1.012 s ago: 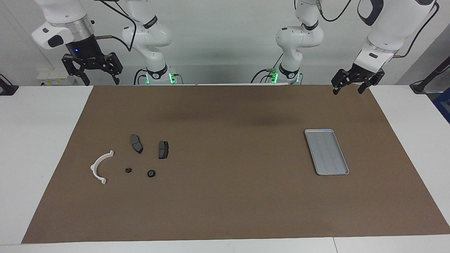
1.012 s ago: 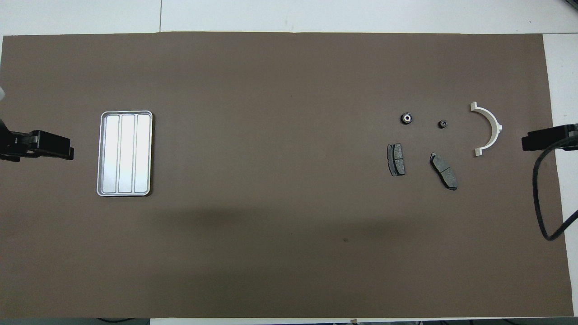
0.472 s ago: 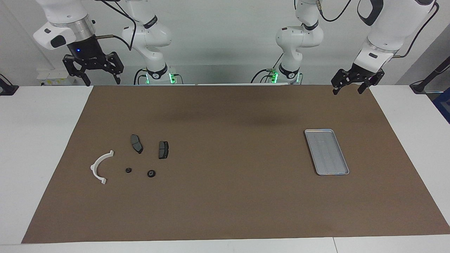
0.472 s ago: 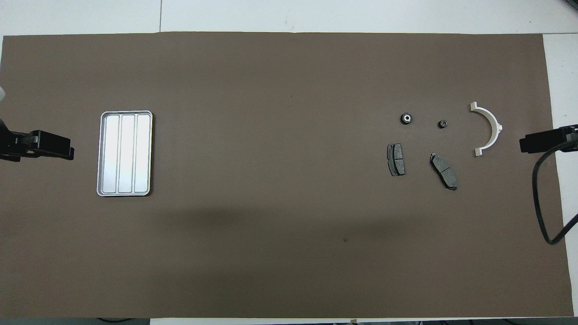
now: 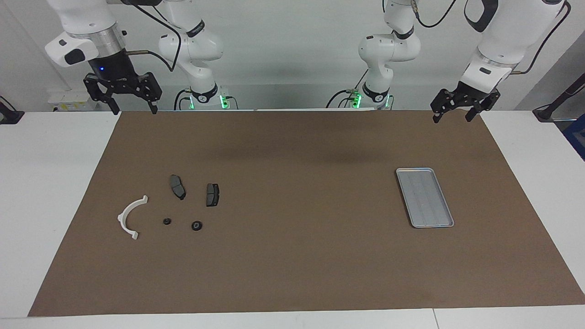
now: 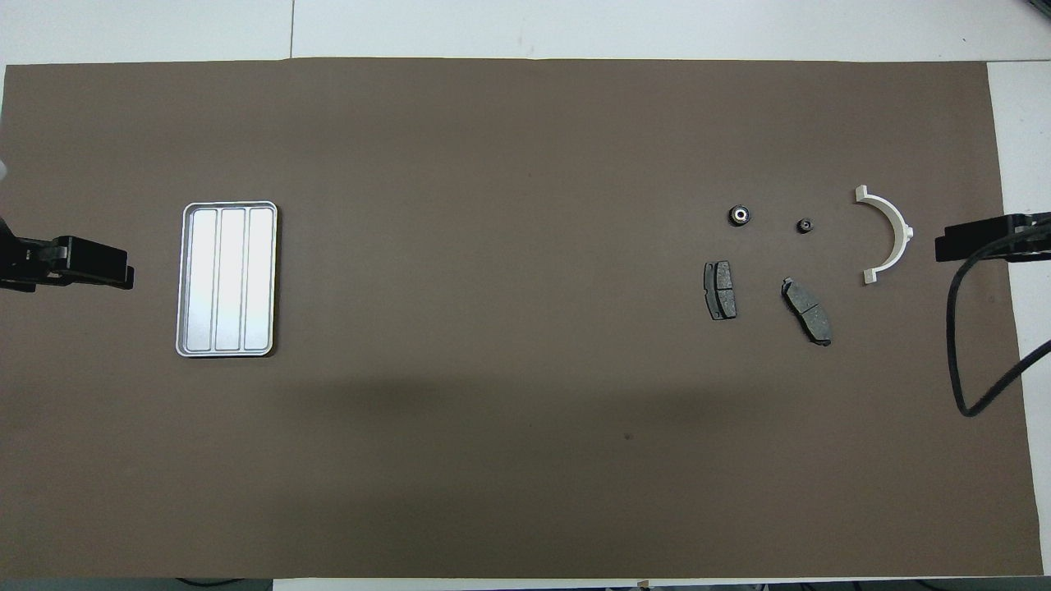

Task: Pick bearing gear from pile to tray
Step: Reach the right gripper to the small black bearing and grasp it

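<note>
In the facing view the right gripper [image 5: 132, 111] hung in the air with its fingers spread and nothing between them, above the mat's [image 5: 292, 274] edge nearest the robots at the right arm's end of the table. The pile lay on the mat well apart from it, farther from the robots: a white arc bracket [image 5: 129, 216], two dark pad-shaped plates [image 5: 178, 186] [image 5: 212, 194], a tiny black round piece [image 5: 167, 221] and the slightly larger bearing gear [image 5: 197, 225], none touching another. The left gripper [image 5: 451, 118] waited raised over the mat's corner at the left arm's end, likewise spread and holding nothing; the tray [image 5: 413, 172] lay flat well apart from it, farther from the robots, with nothing in it. In the overhead view only the dark tip of the right gripper [image 6: 977, 241] showed, covering the mat's edge just beside the arc bracket [image 6: 894, 232], with a black cable [image 6: 955, 345] looping under it. The bearing gear [image 6: 740, 215], with a pale centre, sat farther toward the table's middle, the small round piece [image 6: 805, 225] between it and the bracket. The left gripper [image 6: 90, 263] showed near the tray's [image 6: 184, 279] long side, with bare mat between them.
</note>
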